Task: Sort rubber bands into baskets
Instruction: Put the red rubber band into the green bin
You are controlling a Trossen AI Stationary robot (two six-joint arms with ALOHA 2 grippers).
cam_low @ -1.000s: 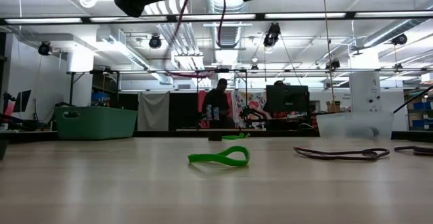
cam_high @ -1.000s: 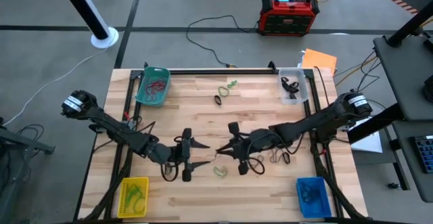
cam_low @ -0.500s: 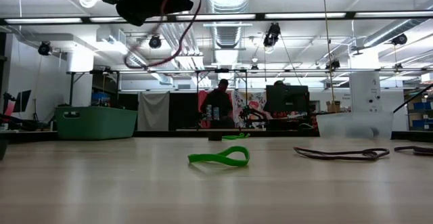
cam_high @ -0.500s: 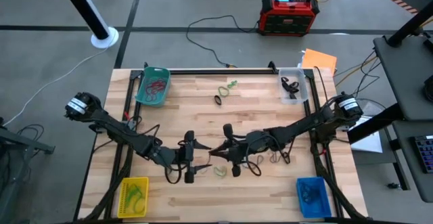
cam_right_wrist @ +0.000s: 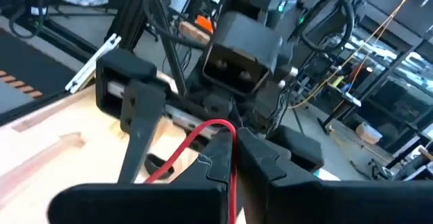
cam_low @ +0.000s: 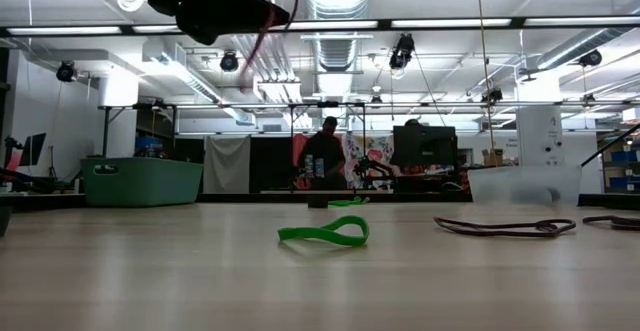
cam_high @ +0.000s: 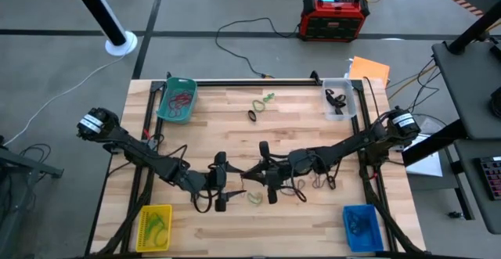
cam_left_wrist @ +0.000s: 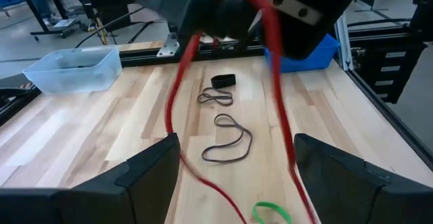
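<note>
Near the middle of the desk (cam_high: 235, 142), toward its front edge, the two claws face each other tip to tip. Right claw (cam_high: 252, 170) has its fingers pressed together on a red rubber band (cam_right_wrist: 193, 143), which hangs as a long loop in front of the left wrist camera. Left claw (cam_high: 228, 187) stands spread wide, its fingers to either side of that loop, with nothing gripped.

Baskets occupy the four corners: teal basket (cam_high: 177, 99) at the far left corner holding red bands, clear basket (cam_high: 339, 100) at the far right corner holding dark bands, yellow basket (cam_high: 154, 227) at the near left, blue basket (cam_high: 362, 228) at the near right.

Loose bands lie on the desk: a small cluster (cam_high: 261, 105) near the far edge at centre, a green band (cam_high: 254, 198) just in front of the claws, and several dark loops (cam_high: 313, 185) under the right arm.

Open desk surface remains on the left half between the teal and yellow baskets, and along the front edge between the yellow and blue baskets.
</note>
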